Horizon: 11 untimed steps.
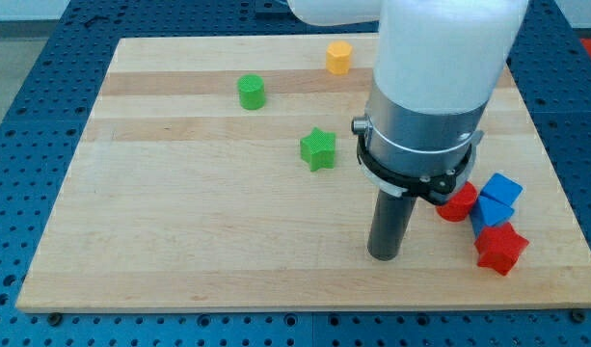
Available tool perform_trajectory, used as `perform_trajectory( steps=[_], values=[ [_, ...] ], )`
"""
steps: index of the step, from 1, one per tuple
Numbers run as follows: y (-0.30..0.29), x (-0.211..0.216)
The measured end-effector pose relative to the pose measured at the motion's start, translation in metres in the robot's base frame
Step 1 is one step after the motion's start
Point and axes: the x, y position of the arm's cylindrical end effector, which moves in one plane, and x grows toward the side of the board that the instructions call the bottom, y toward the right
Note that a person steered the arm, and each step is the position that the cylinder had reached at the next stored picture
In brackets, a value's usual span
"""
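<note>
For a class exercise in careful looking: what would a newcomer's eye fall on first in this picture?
First the big white and grey arm at the view's top right, ending in a dark rod whose end, my tip, rests on the wooden board, touching no block. Right of it huddle a red cylinder, a blue cube and a red star. Apart, further up, stand a green star, green cylinder and orange block.

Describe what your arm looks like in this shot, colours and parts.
My arm is a fat white cylinder ending in a silver metal collar ringed by a black clamp band. Below it hangs a straight dark rod, down to my tip. No markings show.
</note>
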Motion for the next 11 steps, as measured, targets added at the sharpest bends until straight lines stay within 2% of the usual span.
perform_trajectory(
  steps=[6, 8, 9, 11],
  values=[
    [0.000, -0.015],
    [-0.032, -0.033],
    [-0.008, -0.033],
    [-0.002, -0.064]
  ],
)
